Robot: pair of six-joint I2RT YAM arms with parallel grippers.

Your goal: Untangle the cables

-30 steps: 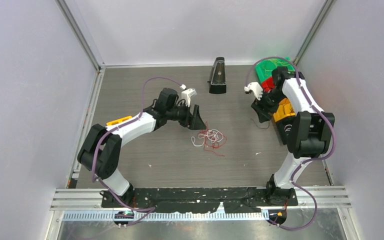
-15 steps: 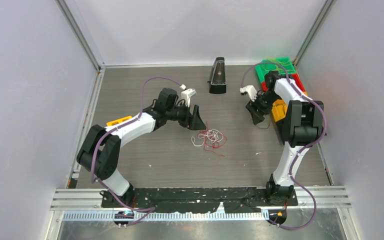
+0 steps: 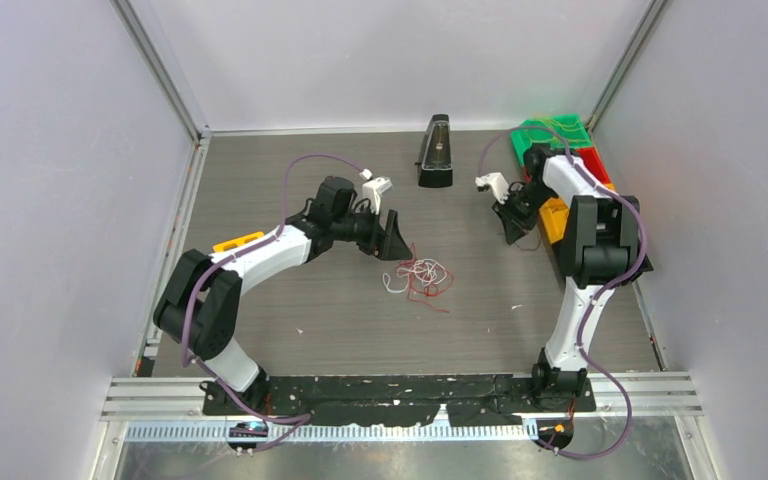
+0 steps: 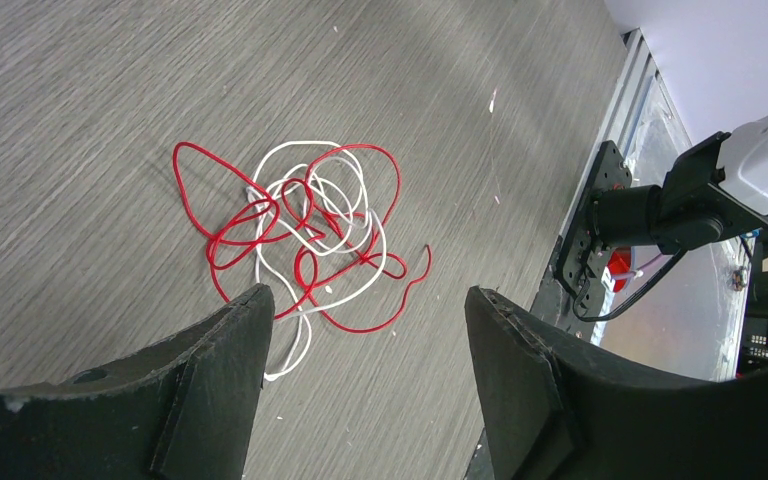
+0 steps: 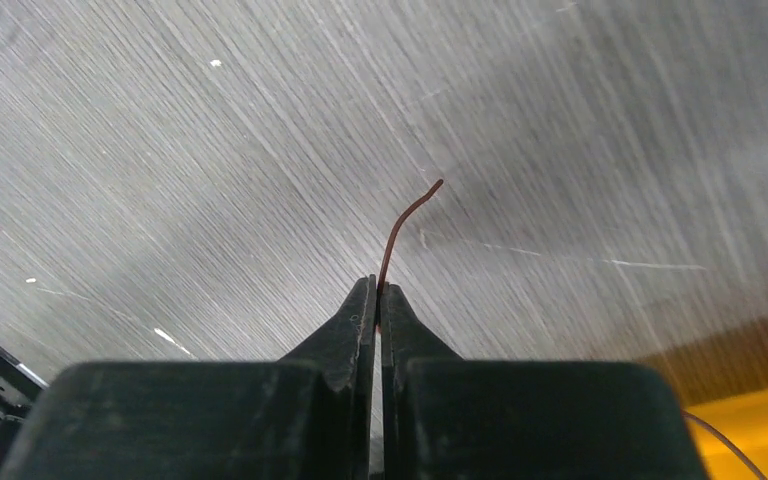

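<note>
A tangle of red and white cables (image 3: pixel 422 276) (image 4: pixel 300 230) lies on the wooden table near its middle. My left gripper (image 3: pixel 397 247) (image 4: pixel 368 295) hangs just above and behind the tangle, open, with nothing between its fingers. At the right, beside the bins, my right gripper (image 3: pixel 514 228) (image 5: pixel 377 285) points down at the table. It is shut on a thin dark brown cable (image 5: pixel 400 225), whose curved free end sticks out past the fingertips. In the top view, part of this cable (image 3: pixel 532 243) lies on the table by the gripper.
A black wedge-shaped object (image 3: pixel 435 150) stands at the back centre. Green (image 3: pixel 557 133), red and yellow bins (image 3: pixel 552 215) (image 5: pixel 740 440) line the right wall. A small orange piece (image 3: pixel 237 241) lies by the left arm. Metal rails edge the table.
My right gripper has moved down toward the table and has shut on the dark brown cable. The left arm and the red and white tangle have not moved.
</note>
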